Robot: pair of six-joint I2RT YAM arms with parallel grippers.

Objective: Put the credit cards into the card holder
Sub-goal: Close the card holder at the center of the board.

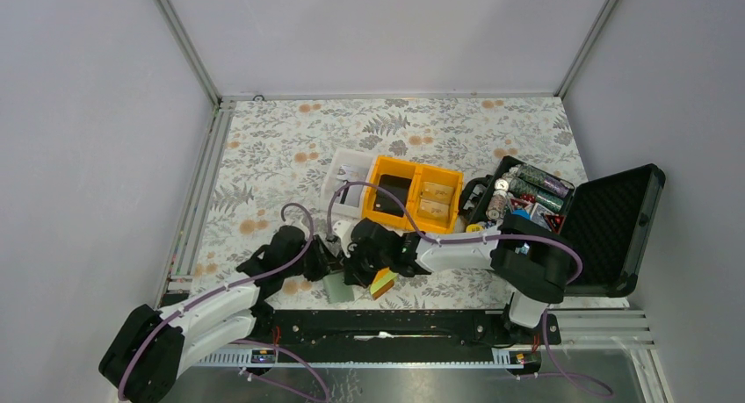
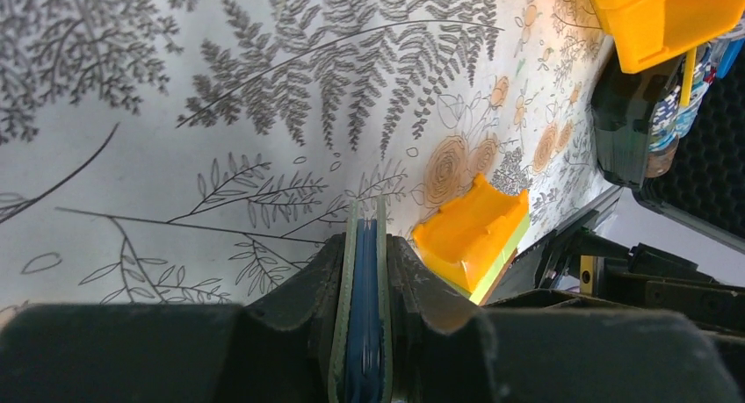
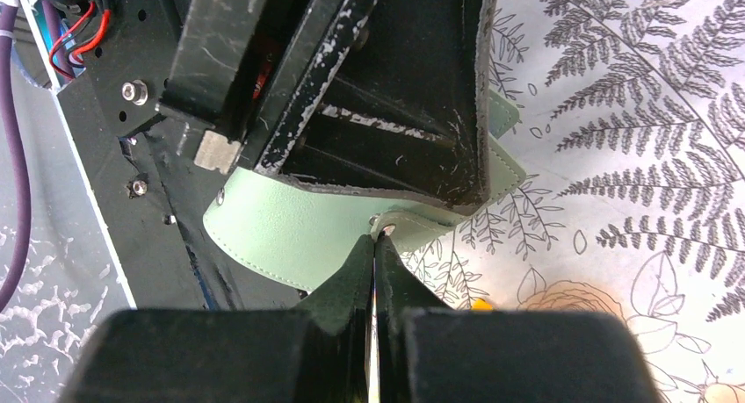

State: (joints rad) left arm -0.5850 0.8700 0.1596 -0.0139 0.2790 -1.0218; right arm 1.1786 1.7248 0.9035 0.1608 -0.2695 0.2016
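Barely begun: the left claw [image 2: 365, 249] clamped the folded card holder [image 2: 360, 350] at lower centre; the right claw [image 3: 376, 243], pinched shut, met its snap tab; credit cards [image 1: 393, 195] lay in the orange bin [image 1: 413, 164], apparently none loaded.

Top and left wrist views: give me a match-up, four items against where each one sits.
Things:
1 grey-green leather bifold card holder
2 orange-yellow-green wedge block
3 black foam-lined case
4 orange two-bay plastic bin

Places:
A open, at the table's right
B mid-table, beyond both arms
C clamped in the left hand
D on the floral cloth beside the card holder

Pairs: 1-C, 2-D, 3-A, 4-B
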